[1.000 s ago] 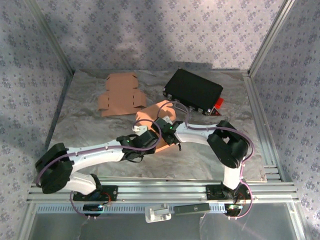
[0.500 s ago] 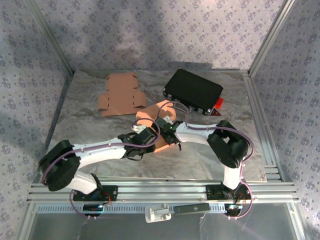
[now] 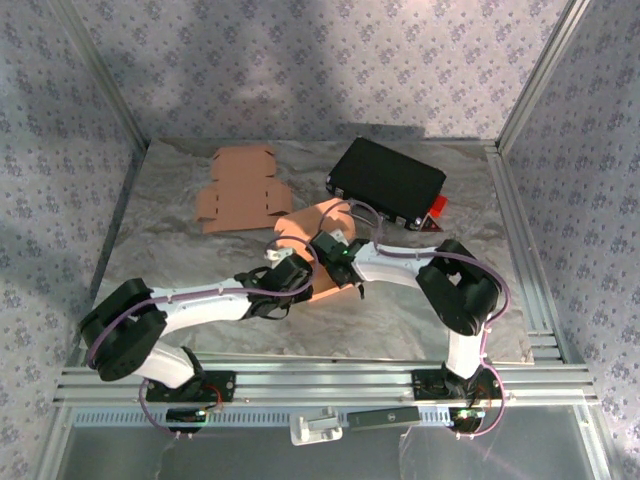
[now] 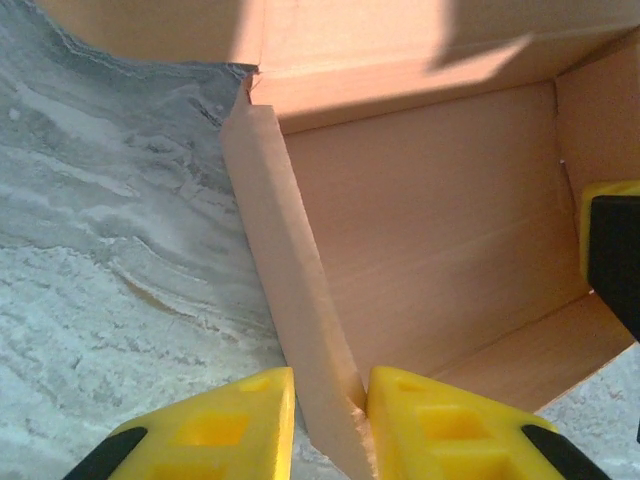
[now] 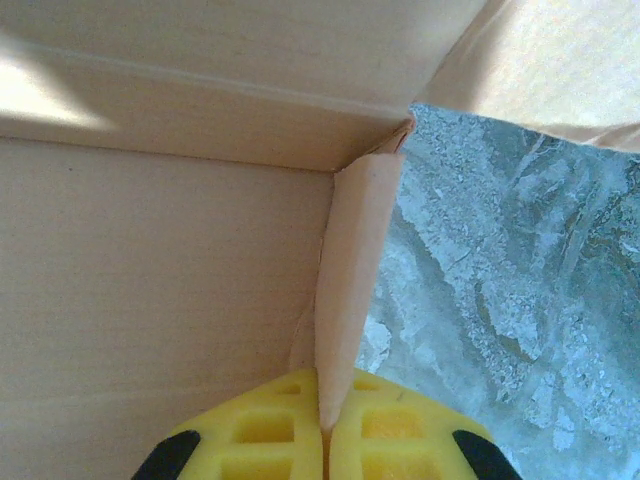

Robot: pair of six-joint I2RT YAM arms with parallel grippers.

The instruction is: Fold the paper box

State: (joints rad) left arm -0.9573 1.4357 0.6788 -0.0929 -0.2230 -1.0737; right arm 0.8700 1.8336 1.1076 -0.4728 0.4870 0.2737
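Closely, jaws clamp box (image 3: 303, 226) walls, open box (image 3: 170, 270)

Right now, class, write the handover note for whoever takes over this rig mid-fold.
Left gripper: fingers straddle one side wall of the paper box; grip uncertain.
Right gripper: shut on a flap at the opposite wall.
The paper box sits mid-table between the arms; a flat blank lies behind it.
Done: walls raised. Left: securing them and closing the box.
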